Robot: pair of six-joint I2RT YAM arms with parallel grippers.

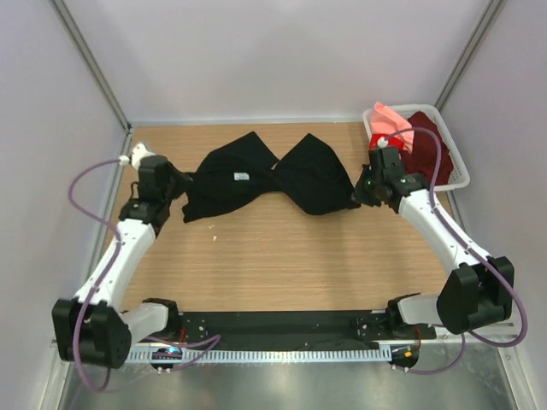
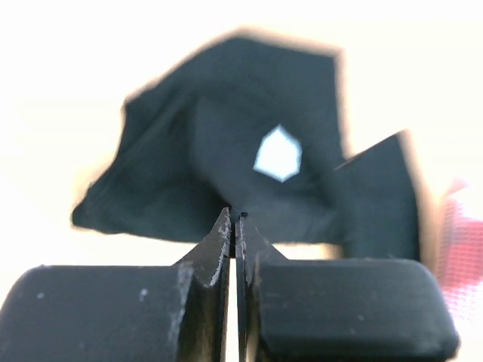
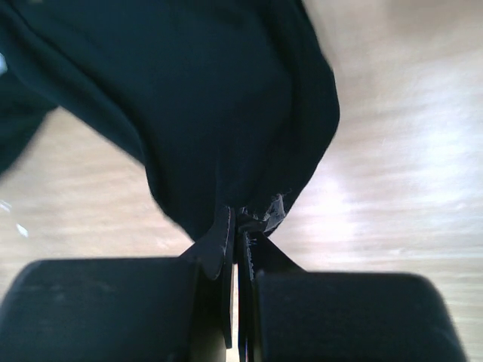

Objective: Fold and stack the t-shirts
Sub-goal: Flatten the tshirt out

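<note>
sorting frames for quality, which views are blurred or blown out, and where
Top external: sharp and evenly lit, only soft shadows. Left wrist: the table is washed out to near white, the black t-shirt and its white label are soft-edged. Right wrist: the shirt and the wood grain are smeared, with a bright glare patch on the wood.

Bench [image 1: 282, 256]: light wood-grain top under soft, even light. Plain white walls [image 1: 282, 51] on three sides, with grey metal frame posts [image 1: 90, 60] at the far corners. Black plate [image 1: 282, 323] and brushed steel strip [image 1: 282, 389] along the near edge.
</note>
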